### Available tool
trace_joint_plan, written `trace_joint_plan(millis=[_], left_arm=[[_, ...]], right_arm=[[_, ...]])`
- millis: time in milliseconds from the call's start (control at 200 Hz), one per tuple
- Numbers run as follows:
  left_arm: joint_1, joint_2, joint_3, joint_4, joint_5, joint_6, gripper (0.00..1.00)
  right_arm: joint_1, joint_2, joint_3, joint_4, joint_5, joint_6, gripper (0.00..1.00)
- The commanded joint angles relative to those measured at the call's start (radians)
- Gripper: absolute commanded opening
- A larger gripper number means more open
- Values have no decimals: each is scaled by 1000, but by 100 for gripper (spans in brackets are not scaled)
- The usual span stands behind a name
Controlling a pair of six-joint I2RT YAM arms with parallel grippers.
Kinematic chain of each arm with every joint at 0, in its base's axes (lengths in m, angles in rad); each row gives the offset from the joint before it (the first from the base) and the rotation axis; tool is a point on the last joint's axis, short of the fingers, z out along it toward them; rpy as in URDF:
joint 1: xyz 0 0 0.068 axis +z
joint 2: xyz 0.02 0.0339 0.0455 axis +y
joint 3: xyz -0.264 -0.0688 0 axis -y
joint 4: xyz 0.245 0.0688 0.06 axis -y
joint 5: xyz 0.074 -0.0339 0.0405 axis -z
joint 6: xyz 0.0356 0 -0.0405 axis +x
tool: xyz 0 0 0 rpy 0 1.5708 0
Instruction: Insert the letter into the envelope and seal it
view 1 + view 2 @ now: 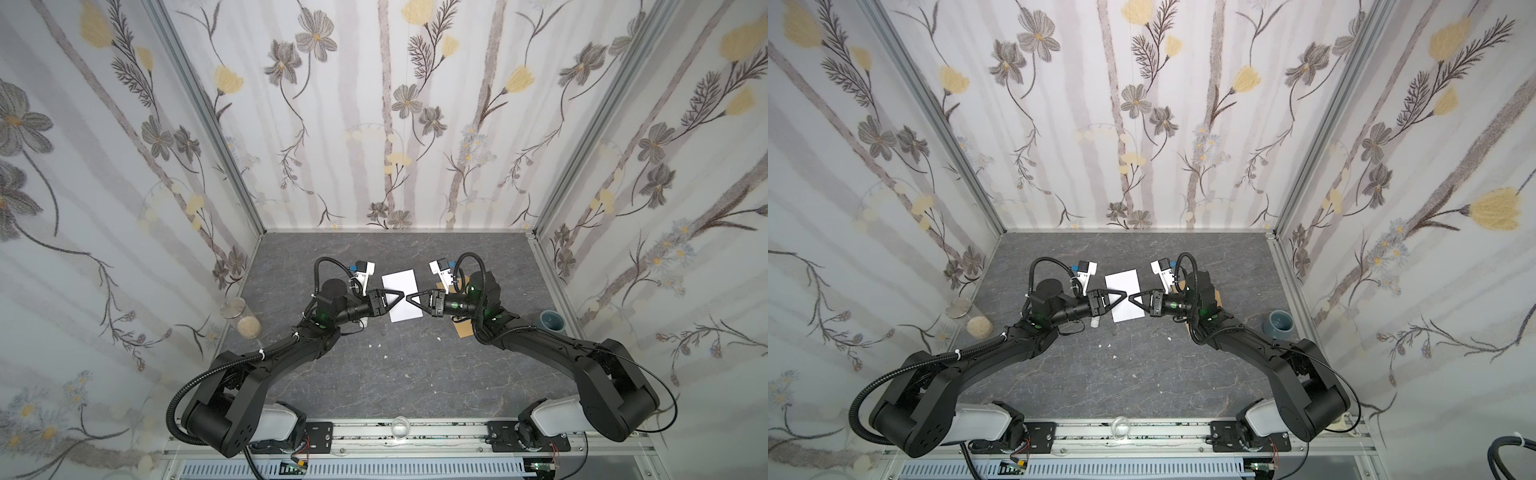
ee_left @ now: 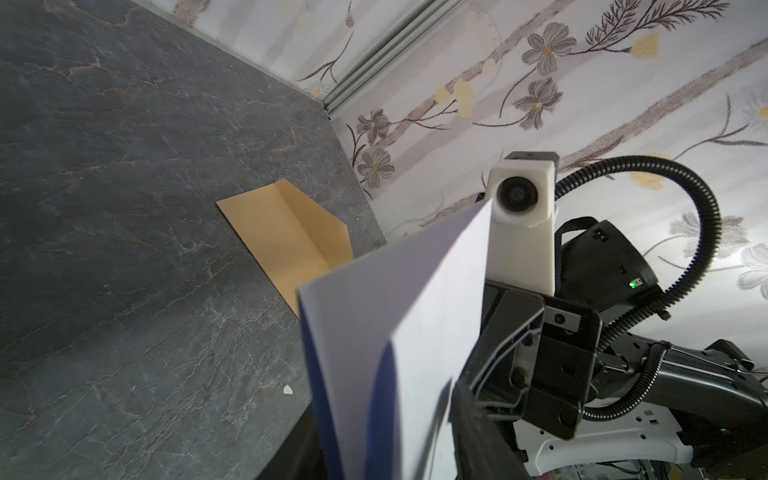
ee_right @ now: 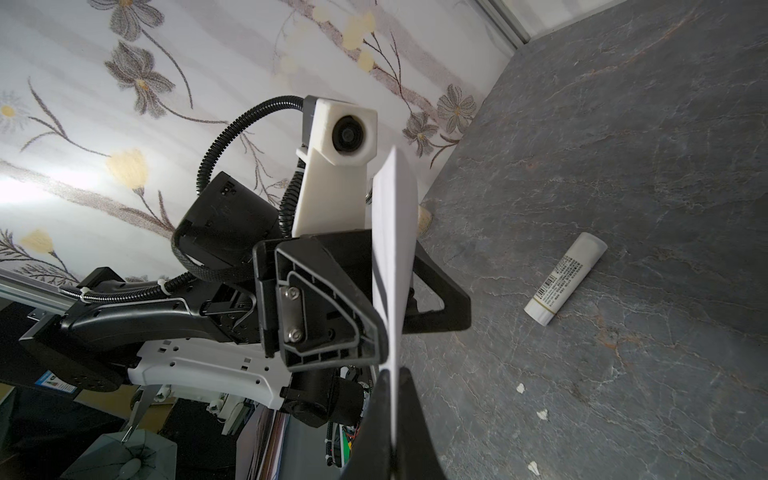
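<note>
Risk: letter (image 1: 401, 301) hangs in the air on one thin pinch, with the right gripper (image 1: 409, 300) pressed together on it. Left gripper (image 1: 402, 295) straddles it from the other side, jaws spread, no bite. Any uneven pull or twist and the sheet likely buckles or slips. Both arms reach inward, tips nearly meeting at the letter. Envelope (image 2: 286, 232) lies flat, flap open, beside the letter under the right arm.

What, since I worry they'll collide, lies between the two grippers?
Only a narrow strip of the letter; the left gripper and right gripper nearly meet tip to tip over it, seen in both top views.
</note>
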Motion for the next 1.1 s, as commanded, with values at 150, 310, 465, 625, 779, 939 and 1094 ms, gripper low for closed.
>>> trace_joint_plan(millis=[150, 310, 465, 625, 779, 939, 1094], left_arm=[[-1, 15, 5, 71, 67, -32, 37], [-1, 12, 2, 74, 80, -32, 22], [-1, 10, -1, 77, 88, -29, 10], [1, 13, -2, 77, 91, -29, 1], [1, 15, -2, 77, 97, -32, 0], [4, 12, -4, 77, 104, -33, 0], [7, 19, -2, 77, 130, -41, 0]], right_arm=[[-1, 5, 13, 40, 37, 11, 0], [0, 6, 14, 34, 39, 11, 0], [0, 6, 11, 33, 47, 13, 0], [0, 6, 10, 40, 45, 10, 1], [-1, 36, 7, 54, 43, 12, 14], [-19, 19, -11, 86, 17, 31, 35], [-71, 20, -26, 171, -20, 88, 38]])
